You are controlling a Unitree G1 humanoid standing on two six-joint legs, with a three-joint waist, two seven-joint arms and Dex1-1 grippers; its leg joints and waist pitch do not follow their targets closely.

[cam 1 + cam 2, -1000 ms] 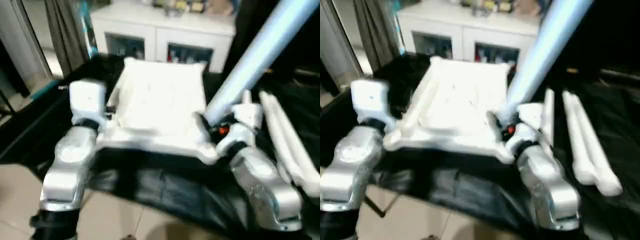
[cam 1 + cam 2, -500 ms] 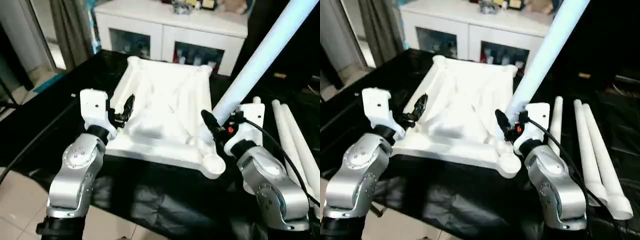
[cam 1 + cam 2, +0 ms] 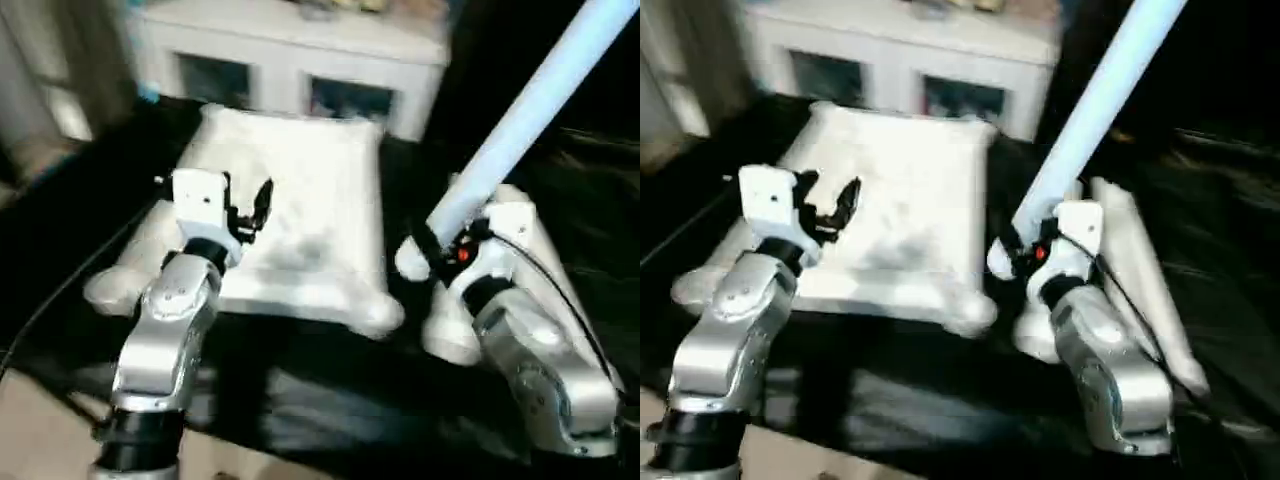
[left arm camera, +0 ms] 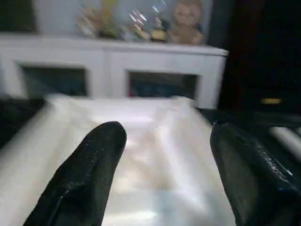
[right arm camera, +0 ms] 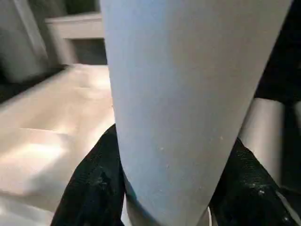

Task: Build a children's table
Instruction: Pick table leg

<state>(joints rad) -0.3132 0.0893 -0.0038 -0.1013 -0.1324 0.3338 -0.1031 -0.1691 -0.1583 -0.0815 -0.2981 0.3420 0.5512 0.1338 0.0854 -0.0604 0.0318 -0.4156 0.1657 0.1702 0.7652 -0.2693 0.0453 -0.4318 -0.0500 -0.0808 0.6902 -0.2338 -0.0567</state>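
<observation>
Here the right end effector (image 3: 432,250) grips a tilted leg (image 3: 520,120).

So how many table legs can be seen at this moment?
At least 2: one leg held tilted in the right gripper, and a blurred white bundle of spare legs lying on the black cloth behind that arm; their number can't be told.

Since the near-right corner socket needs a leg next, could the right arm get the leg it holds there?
Probably yes: the right gripper holds the leg just beside the table top, nothing between.
</observation>
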